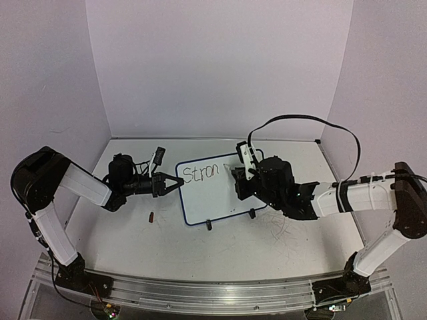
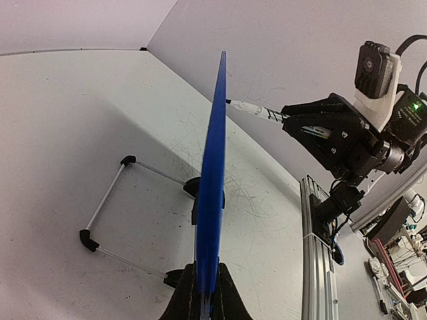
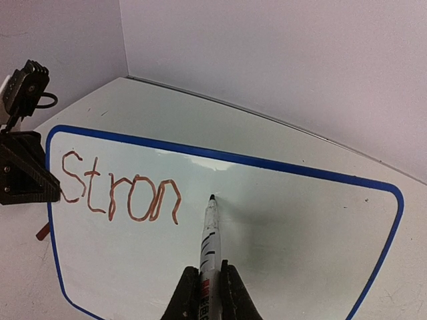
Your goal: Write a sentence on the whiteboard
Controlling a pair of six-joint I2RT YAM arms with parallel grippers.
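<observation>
Whiteboard (image 1: 217,200) — propped on the tabletop (image 1: 133,233), left edge clamped in your left hand (image 1: 176,182). Right hand (image 3: 209,283) clamped on marker (image 3: 209,233), tip beside "Stron". Sentence (image 3: 120,193) unfinished — next you need the "g", with light, steady contact.

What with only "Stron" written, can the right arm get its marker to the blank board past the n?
Probably yes: the right gripper holds the marker, tip just past the n, over bare board; the left gripper clamps the edge by the S, clear.
</observation>
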